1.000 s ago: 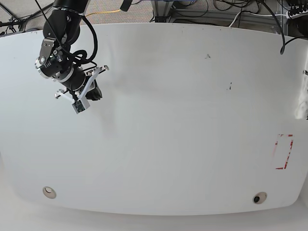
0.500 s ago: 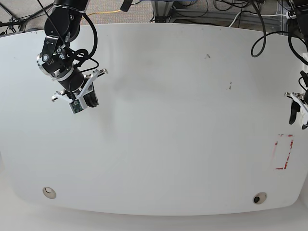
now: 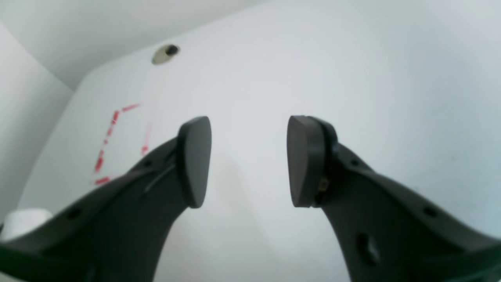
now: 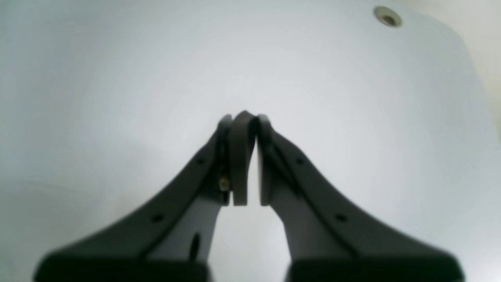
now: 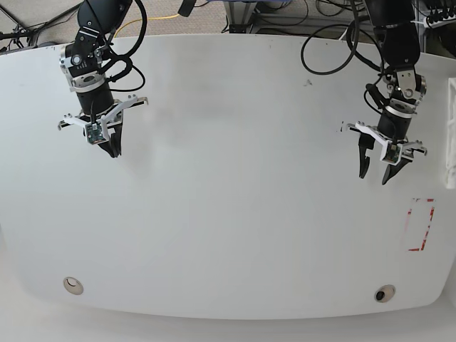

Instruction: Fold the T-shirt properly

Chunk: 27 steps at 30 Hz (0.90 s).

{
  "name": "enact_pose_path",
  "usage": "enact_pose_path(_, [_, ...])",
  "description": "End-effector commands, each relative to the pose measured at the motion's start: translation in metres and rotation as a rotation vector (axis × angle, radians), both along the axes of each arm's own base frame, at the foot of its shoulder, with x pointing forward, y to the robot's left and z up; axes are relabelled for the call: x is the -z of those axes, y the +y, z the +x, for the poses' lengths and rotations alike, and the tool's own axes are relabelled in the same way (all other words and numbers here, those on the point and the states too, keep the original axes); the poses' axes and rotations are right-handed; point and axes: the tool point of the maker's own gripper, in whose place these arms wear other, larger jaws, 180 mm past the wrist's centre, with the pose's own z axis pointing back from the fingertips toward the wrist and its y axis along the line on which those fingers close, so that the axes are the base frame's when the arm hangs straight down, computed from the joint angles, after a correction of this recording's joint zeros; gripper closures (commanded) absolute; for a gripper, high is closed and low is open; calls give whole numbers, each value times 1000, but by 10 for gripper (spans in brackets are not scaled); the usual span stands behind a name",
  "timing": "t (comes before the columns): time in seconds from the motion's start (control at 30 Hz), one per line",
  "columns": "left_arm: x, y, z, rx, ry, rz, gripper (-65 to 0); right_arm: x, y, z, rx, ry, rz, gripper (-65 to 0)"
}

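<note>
Left wrist view: the left claw shows 2 matte dark fingers with flat rounded pads, parted by a moderate gap and holding nothing, above a smooth white bench; a dashed red rectangle is marked on the bench at far left, and a small round hole lies beyond it. Right wrist view: the right claw has its dark pads pressed together, empty, over the same bare glossy surface, with a round hole at far right. Base view: both claws hang apart over the bench, the right claw at far left and the left claw at right, above the red rectangle. The T-shirt shows only in part, at the right edge of the base view and at the lower left of the left wrist view. Since 1 second ago the left arm has come in from the right edge, and the right claw has swung to point down.
</note>
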Motion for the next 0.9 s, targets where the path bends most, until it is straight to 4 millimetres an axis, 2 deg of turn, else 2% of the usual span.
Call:
enact_pose_path(0.0, [-24,-5,-15,-6,-91,-20,-290,-7,2,-12,-2,-49,35,-30])
enact_pose_path(0.1, [-18,-21,-47,-4,-60,-39,-290,8,0,-42,32,2,86,-30])
enact_pose_path(0.2, [-13,-40,-88,8,-1,-53,-290,18,-3,-74,69,31,143,-30])
enact_pose_path(0.37, [1,-60,-169,2,166,-81,-290,36,7,-132,85,132,212,-30])
enact_pose_path(0.53, [27,-63,-243,-29,378,-99,-289,51,14,-184,110,260,282,-29])
enact_pose_path(0.6, [40,-62,-277,-41,479,-106,-289,60,16,-211,148,329,322,-29])
enact_pose_path(0.67, [48,-64,-297,-45,539,-117,-289,64,18,-228,161,372,344,-29])
enact_pose_path(0.73, [58,-64,-319,-56,605,-128,-289,68,26,-246,152,419,369,-29])
enact_pose_path(0.87, [89,-61,-370,-98,755,-159,-289,96,55,-301,132,594,443,-29])
